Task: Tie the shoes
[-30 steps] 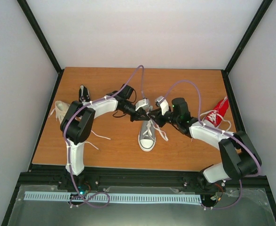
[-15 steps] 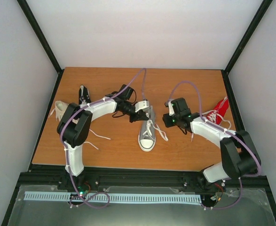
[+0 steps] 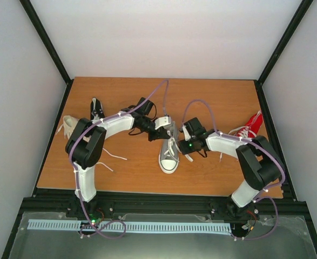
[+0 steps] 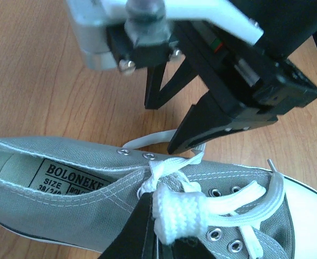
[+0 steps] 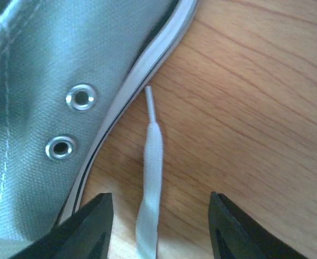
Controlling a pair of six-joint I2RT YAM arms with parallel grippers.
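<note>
From above, the grey shoe (image 3: 169, 156) lies mid-table (image 3: 120, 172), toe toward the arms. The left gripper (image 3: 165, 128) is at the top of its lacing, and the right gripper (image 3: 186, 143) is just beside it. The left wrist view shows the left gripper pinching a bunch of white lace (image 4: 180, 213) over the shoe. In the right wrist view, the right gripper's fingers (image 5: 88, 224) are wide apart, and a lace end (image 5: 152, 156) lies between them.
</note>
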